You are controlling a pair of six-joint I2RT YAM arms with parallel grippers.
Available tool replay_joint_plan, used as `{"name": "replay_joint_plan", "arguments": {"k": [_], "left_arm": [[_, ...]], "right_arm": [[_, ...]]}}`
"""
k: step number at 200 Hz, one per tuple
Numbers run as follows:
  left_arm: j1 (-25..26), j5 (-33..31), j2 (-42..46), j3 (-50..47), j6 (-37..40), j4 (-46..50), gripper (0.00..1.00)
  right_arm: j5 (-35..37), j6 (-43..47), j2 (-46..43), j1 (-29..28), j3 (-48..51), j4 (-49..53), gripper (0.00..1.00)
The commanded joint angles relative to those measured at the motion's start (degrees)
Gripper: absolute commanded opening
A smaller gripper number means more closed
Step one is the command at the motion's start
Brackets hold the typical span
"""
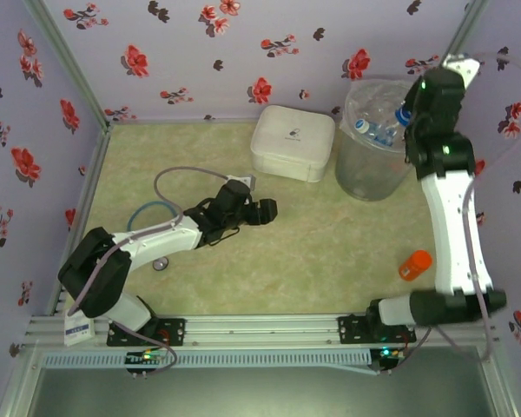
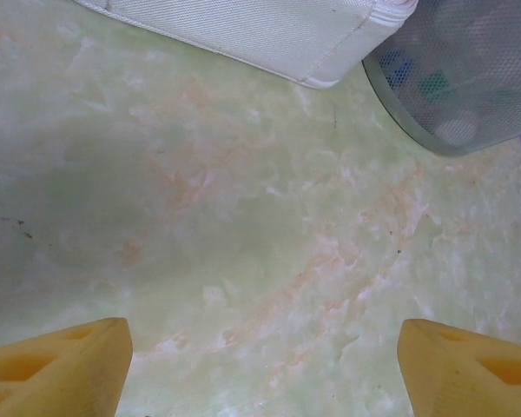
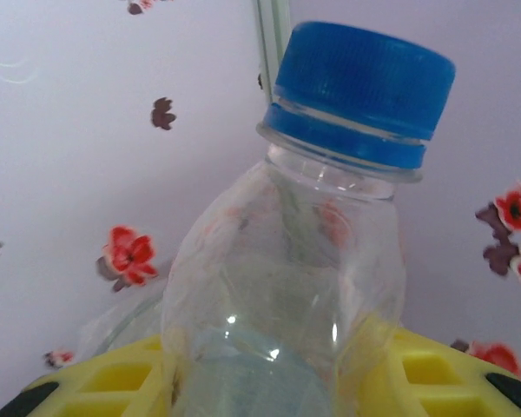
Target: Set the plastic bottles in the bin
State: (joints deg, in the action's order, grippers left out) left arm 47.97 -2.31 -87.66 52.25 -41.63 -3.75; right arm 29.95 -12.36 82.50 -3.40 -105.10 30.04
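While the right gripper (image 3: 273, 378) clamps its yellow fingers (image 3: 113, 382) on a clear, round-shouldered blue-capped bottle (image 3: 313, 261) over the translucent tapered bin (image 1: 365, 178) | left gripper (image 2: 260, 373) spread wide, holding nothing, low over the marbled green table (image 2: 243, 217) | what looks like an orange bottle (image 1: 414, 264) lies beside the right arm (image 1: 451, 217).

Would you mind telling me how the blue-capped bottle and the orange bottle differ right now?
The blue-capped bottle is gripped by the right gripper, raised by the bin; the orange bottle lies loose on the table. The blue-capped bottle looks clear; the orange bottle looks orange. Neither is in the bin yet.
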Motion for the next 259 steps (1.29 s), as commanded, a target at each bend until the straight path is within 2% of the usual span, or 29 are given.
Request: {"name": "replay_joint_plan", "arguments": {"k": [1, 25, 43, 82, 144, 173, 196, 225, 259], "left_arm": [[0.38, 0.81, 3.11, -1.67, 0.10, 0.29, 0.80], [0.37, 0.31, 5.00, -3.27, 0.07, -0.12, 0.80], [0.42, -0.27, 5.63, -3.22, 0.75, 1.03, 0.81], [0.37, -0.51, 5.60, -4.32, 0.28, 0.47, 0.81], [0.12, -0.51, 5.65, -5.32, 0.63, 0.28, 0.81], [-0.22, -0.46, 5.92, -5.57, 1.36, 0.75, 0.81], [-0.50, -0.43, 5.86, -5.51, 1.63, 1.07, 0.82], [-0.75, -0.23, 5.66, -5.04, 2.06, 1.77, 0.81], [-0.94, -0.05, 5.30, -4.70, 2.42, 2.02, 0.82]], "right_arm": [[-2.96, 1.94, 7.73, 4.38, -8.27, -0.34, 0.32], [-5.79, 1.20, 15.86, 7.16, -15.92, 5.50, 0.32], [-6.08, 1.46, 18.38, 7.85, -16.79, 8.79, 0.33], [-8.46, 0.61, 19.32, 8.97, -11.71, 12.07, 0.33], [-20.22, -3.32, 22.09, 9.54, -3.27, 16.57, 0.36], [-24.42, -2.93, 20.99, 8.23, 0.74, 18.90, 0.38], [-24.86, -2.38, 19.60, 6.54, 2.70, 21.03, 0.41], [-30.65, -3.69, 16.49, 5.01, 2.26, 24.74, 0.55], [-24.60, -4.25, 12.34, 5.06, -2.46, 29.07, 0.84]]}}
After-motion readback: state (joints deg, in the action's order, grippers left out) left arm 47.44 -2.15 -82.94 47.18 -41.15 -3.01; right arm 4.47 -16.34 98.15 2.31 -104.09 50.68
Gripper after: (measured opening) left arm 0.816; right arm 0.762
